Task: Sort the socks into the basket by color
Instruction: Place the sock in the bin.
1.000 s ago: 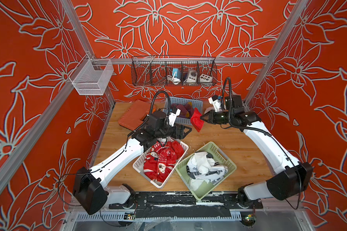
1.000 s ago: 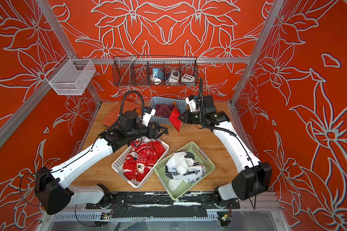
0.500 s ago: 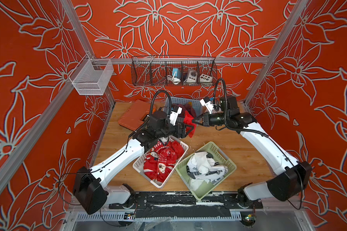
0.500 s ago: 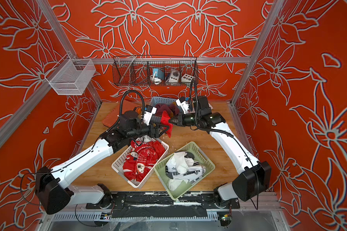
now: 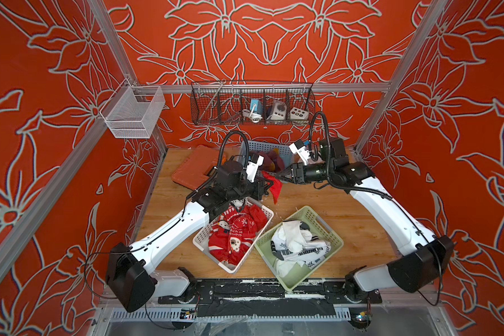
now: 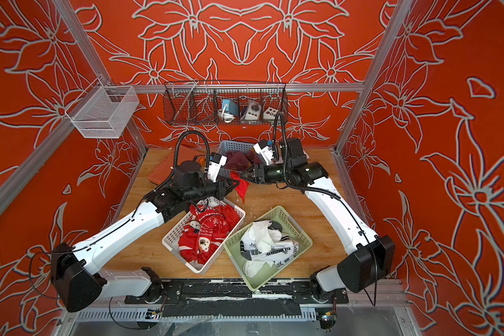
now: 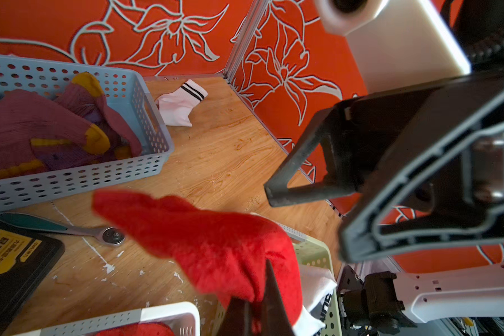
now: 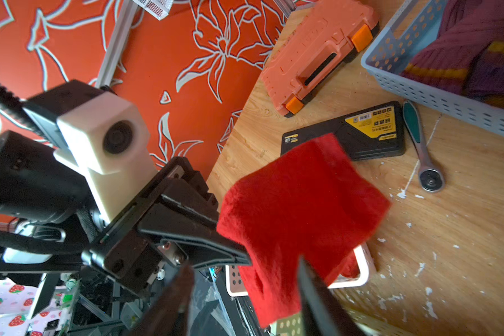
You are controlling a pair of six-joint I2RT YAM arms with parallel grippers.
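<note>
Starting at the left, an orange tool case (image 5: 192,168) is lying flat at the back-left of the tabletop (image 5: 332,209). In the right wrist view, a black flat case (image 8: 361,133) and a ratchet wrench (image 8: 422,151) are lying between it and the blue basket.

Nearer the front, the white basket (image 5: 211,257) is sitting at an angle and holding a pile of red socks (image 5: 236,235), a couple of them showing snowman faces. The left claw (image 5: 267,186) is hovering above that basket's far corner and clamping down tight on one edge of a red sock (image 5: 276,190). So the sock is dangling in the air over the bare wood, not touching anything below.

Behind it, the blue basket (image 5: 262,144) is holding the purple socks (image 5: 271,158) with the yellow patches.

The right claw (image 5: 279,176) is pointing straight at the left one with its jaws spread wide, and the sock's top edge is sitting right by the tips. Can't tell if a tip is brushing the fabric, but it isn't gripping it.

Further right and toward the front, the green basket (image 5: 325,225) is holding the white socks (image 5: 291,247). Last one: a white sock (image 7: 181,104) with two black stripes is lying loose on the tabletop just beside the blue basket, toward the back-right corner.
</note>
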